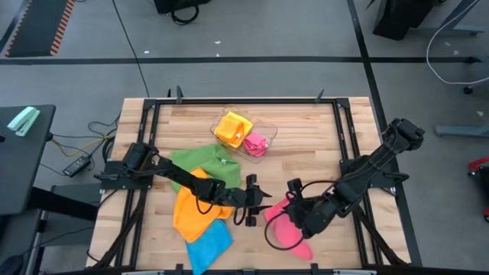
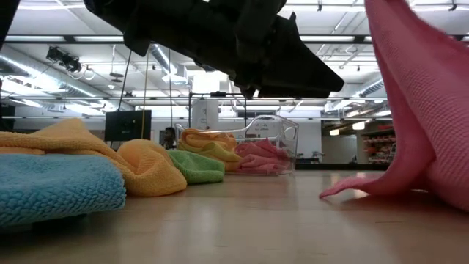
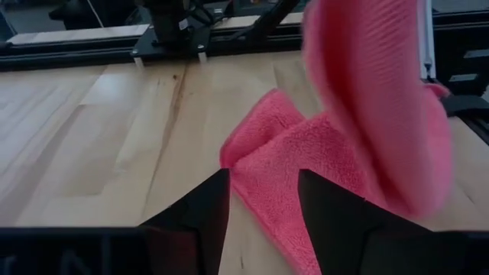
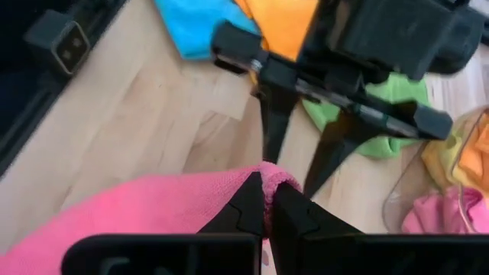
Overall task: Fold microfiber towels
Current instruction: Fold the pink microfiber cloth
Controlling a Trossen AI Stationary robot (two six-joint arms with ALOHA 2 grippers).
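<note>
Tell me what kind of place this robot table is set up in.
Probably a robotics lab or workshop in a large industrial hall. The low view shows exposed ceiling ducts and strip lights across an open floor, and the high view shows a wooden table in a black frame standing on grey floor with loose cables.

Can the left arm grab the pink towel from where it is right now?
Probably yes. The left gripper has its jaws open, pointing at the pink towel just ahead, with only bare table between. The right gripper already pinches one corner.
</note>
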